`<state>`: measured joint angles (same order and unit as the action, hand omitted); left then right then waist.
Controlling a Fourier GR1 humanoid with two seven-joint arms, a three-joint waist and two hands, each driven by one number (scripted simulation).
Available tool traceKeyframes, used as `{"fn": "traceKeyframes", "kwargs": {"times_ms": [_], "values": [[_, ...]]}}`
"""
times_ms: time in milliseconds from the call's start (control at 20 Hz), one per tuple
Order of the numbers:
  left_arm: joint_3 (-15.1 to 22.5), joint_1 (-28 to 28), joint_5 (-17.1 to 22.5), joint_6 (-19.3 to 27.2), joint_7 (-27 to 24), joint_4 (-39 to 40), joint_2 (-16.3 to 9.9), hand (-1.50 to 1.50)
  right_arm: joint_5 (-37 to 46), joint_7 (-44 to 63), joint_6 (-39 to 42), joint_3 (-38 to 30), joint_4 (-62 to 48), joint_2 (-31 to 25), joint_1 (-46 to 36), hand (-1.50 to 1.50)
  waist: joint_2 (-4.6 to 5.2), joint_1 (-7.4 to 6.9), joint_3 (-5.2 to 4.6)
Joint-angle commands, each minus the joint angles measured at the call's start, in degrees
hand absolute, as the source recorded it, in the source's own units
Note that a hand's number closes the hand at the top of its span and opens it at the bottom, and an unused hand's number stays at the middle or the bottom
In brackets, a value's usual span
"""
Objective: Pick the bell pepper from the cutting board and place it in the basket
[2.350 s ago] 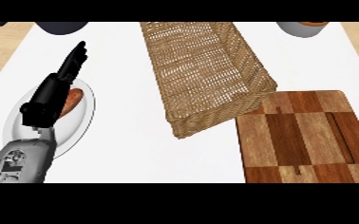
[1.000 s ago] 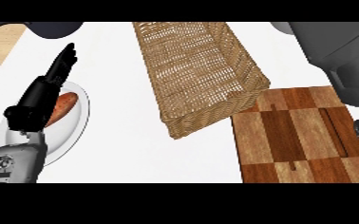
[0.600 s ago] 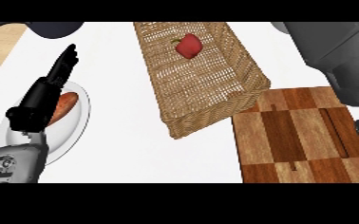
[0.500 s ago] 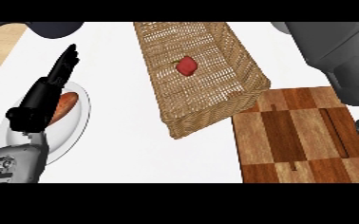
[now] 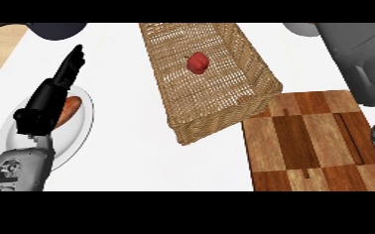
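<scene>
In the upper middle of the frame you had the bell pepper (image 5: 198, 63) lying inside the basket (image 5: 219, 114), a small red shape on the woven floor, a little nearer the far end than the near end. Nothing touched it; it lay apart from both long walls. The basket itself ran as a long wicker trough from the top centre down toward the middle of the frame, its near end wall just beside the upper left corner of the cutting board (image 5: 307, 144).

The cutting board filled the lower right, a chequered slab of light and dark wood, and its top carried nothing that you could see.

Your left hand (image 5: 51, 99) stood at the left of the frame, over the white plate (image 5: 82, 129). Its fingers were straight and held together, pointing up toward the top edge, and they held nothing. The grey forearm (image 5: 26, 168) came in from the lower left corner. An orange-brown item (image 5: 70, 110) lay on the plate, partly hidden behind the hand; you could not tell what it was.

At the right edge a large grey arm section (image 5: 355, 54) ran down from the upper right corner. The right hand itself did not show anywhere in the frame.

A dark rounded object (image 5: 55, 29) sat at the upper left and a grey one (image 5: 300, 29) at the upper right, both cut off by the top edge.
</scene>
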<state>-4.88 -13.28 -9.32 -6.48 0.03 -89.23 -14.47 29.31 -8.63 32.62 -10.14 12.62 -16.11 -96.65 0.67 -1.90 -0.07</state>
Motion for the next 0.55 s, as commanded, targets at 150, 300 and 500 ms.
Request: {"fn": "traceKeyframes", "kwargs": {"times_ms": [150,300,500], "values": [[0.2,-0.9,0.1,-0.4,-0.8,1.0,0.1,0.00,-9.3,8.8,-11.6,-11.6,-3.1,-5.2,-0.4,-1.50,0.69,-0.57,-0.02],[0.3,-0.4,0.1,-0.2,-0.6,-1.1,0.4,0.00,-9.3,10.2,-14.6,-12.3,-3.8,-7.9,1.0,-1.50,1.00,-1.84,-0.01],[1.0,-0.4,-0.1,-1.0,-0.4,-1.2,0.2,0.00,-10.8,8.6,-14.9,-14.4,-4.0,-13.8,4.2,-1.50,1.48,-2.46,0.05]]}}
